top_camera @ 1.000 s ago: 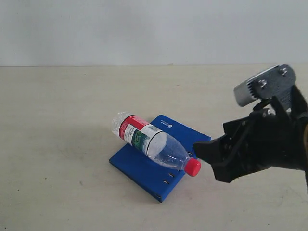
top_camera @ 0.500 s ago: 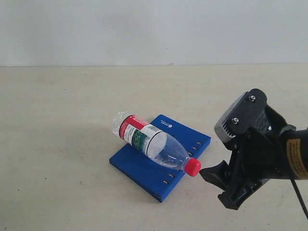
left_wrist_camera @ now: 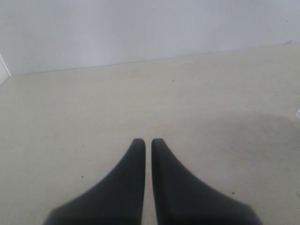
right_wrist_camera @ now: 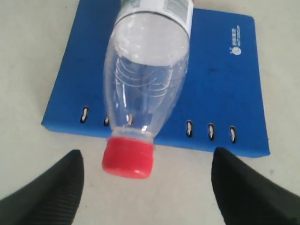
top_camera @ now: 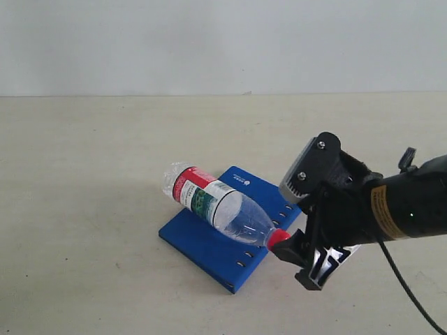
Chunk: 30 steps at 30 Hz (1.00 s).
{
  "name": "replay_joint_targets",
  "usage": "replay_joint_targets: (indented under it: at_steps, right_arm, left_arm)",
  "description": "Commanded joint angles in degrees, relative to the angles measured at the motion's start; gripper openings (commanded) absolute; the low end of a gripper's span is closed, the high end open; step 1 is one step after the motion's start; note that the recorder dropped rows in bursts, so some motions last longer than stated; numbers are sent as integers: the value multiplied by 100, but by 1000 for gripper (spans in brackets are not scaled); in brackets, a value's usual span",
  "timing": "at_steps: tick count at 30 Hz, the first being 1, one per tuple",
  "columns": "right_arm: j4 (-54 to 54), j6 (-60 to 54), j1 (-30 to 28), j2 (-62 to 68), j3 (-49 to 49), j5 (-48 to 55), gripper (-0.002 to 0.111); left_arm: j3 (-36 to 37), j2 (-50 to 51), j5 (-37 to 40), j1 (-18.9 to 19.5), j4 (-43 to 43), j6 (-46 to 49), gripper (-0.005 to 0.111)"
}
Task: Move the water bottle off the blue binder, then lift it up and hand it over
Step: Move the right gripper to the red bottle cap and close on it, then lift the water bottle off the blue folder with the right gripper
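The water bottle (top_camera: 216,204) lies on its side across the blue binder (top_camera: 209,244), its red cap (top_camera: 279,238) jutting past the slotted edge. In the right wrist view the bottle (right_wrist_camera: 150,65) rests on the binder (right_wrist_camera: 225,93) and the cap (right_wrist_camera: 129,158) hangs over the table. My right gripper (top_camera: 302,264) (right_wrist_camera: 147,161) is open, its fingertips (right_wrist_camera: 68,176) wide apart on either side of the cap, not touching it. My left gripper (left_wrist_camera: 146,143) is shut with nothing in it, over bare table; it does not show in the exterior view.
A beige table (top_camera: 91,209) stretches all round the binder, with a pale wall (top_camera: 209,42) behind it. The right arm's black body (top_camera: 391,209) reaches in from the right edge.
My right gripper has come down and moved left toward the bottle's cap, from well right of it to straddling it. Bottle and binder have not moved.
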Motion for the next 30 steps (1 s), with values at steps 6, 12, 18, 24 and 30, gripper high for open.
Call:
replay_joint_targets:
  at_steps: [6,12,18,24,30]
  right_arm:
    - [47,-85,10,602,-283,-143,67]
    - [205,-113,10,779,-283,-143,67]
    - [287,-173,10,779,-463,-138,67]
    - [302,-173,10,779,-502,-148,48]
    - [291,-155,10,779,-502,-300,47]
  left_arm:
    - [-24,23,-53,-48,-42,6,4]
    - [-24,23,-53,-48,-42,6,4]
    - [-24,23,-53,-48,-42,6,4]
    - [-24,23,-53,-48,-42,6,4]
    - [-24,23,-53,-48,-42,6,4]
